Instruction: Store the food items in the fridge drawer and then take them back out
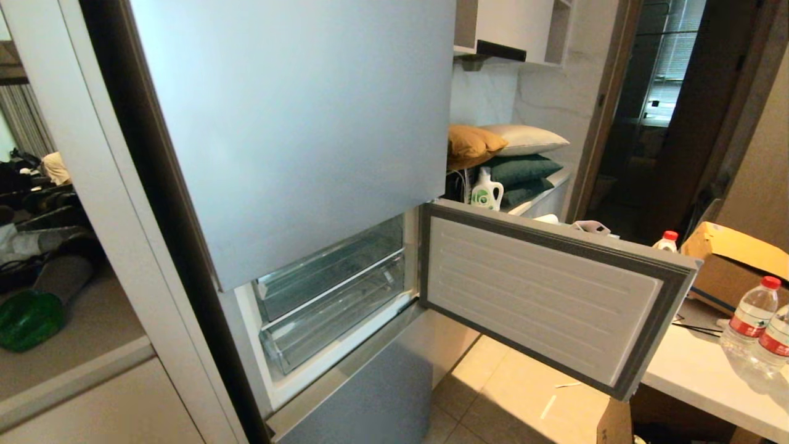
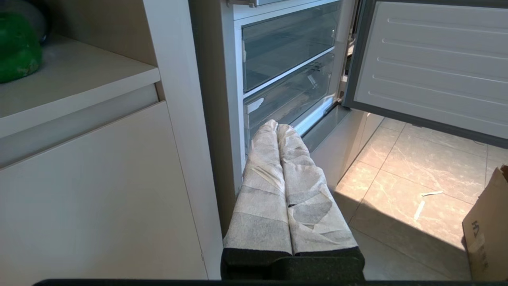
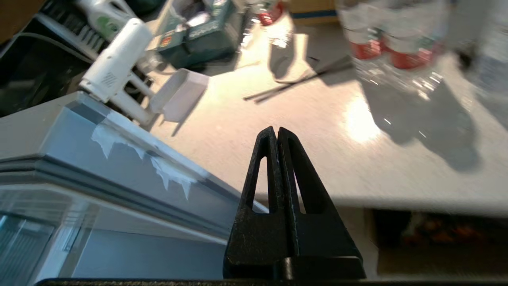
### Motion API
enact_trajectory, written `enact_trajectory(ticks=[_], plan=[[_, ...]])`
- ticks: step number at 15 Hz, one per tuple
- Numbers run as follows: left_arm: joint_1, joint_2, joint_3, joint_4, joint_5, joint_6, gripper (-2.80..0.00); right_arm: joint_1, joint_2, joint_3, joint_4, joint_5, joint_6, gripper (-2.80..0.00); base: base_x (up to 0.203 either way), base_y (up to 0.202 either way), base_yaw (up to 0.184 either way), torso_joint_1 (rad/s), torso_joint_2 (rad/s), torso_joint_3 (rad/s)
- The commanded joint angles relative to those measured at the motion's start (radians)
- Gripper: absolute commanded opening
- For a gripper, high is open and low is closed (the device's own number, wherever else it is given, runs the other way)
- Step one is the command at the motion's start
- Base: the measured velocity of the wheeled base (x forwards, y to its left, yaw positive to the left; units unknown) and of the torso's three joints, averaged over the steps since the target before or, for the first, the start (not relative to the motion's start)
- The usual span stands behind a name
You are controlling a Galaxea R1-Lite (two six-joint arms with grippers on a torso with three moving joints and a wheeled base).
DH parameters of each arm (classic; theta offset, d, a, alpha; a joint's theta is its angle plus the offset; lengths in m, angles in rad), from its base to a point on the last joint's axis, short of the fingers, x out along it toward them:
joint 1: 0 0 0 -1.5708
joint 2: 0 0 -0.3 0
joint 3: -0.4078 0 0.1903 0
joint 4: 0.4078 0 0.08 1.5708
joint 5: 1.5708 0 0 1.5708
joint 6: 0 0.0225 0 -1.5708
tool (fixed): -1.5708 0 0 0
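Note:
One of the food items, a glossy green bell pepper point(image 1: 28, 317) point(image 2: 18, 47), lies on a shelf to the left of the fridge. The fridge's middle door point(image 1: 542, 290) stands swung open to the right. Behind it sit two clear plastic bins, both pushed in: an upper fridge drawer point(image 1: 330, 265) point(image 2: 289, 43) and a lower one point(image 1: 333, 324) point(image 2: 287, 97). My left gripper point(image 2: 277, 126), its fingers wrapped in white tape, is shut and empty, low in front of the lower drawer. My right gripper point(image 3: 276, 131) is shut and empty over the white counter point(image 3: 278, 131), beside the open door's top edge point(image 3: 119, 159).
A grey hair dryer point(image 1: 68, 271) lies beside the pepper. On the right counter point(image 1: 696, 370) stand water bottles point(image 1: 749, 314) and a cardboard box point(image 1: 733, 259). Another box point(image 2: 486, 226) stands on the tiled floor point(image 1: 511, 394) below the door. Neither arm shows in the head view.

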Motion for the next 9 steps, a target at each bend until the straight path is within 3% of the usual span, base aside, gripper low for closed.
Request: enact_trajectory(ticks=[1,5,9], plan=[[0.000,0.000,0.011,-0.001,0.000,0.000,-2.80,0.054,0.137,-0.060,-0.089,-0.002,0.003,-2.80,0.000,0.000,0.000,0.000,0.00,0.000],[0.000,0.000,0.011,-0.001,0.000,0.000,-2.80,0.156,0.274,-0.188,-0.161,-0.011,0.005,-2.80,0.000,0.000,0.000,0.000,0.00,0.000],[0.000,0.000,0.011,-0.001,0.000,0.000,-2.80,0.258,0.336,-0.230,-0.174,-0.011,0.012,-2.80,0.000,0.000,0.000,0.000,0.00,0.000]])
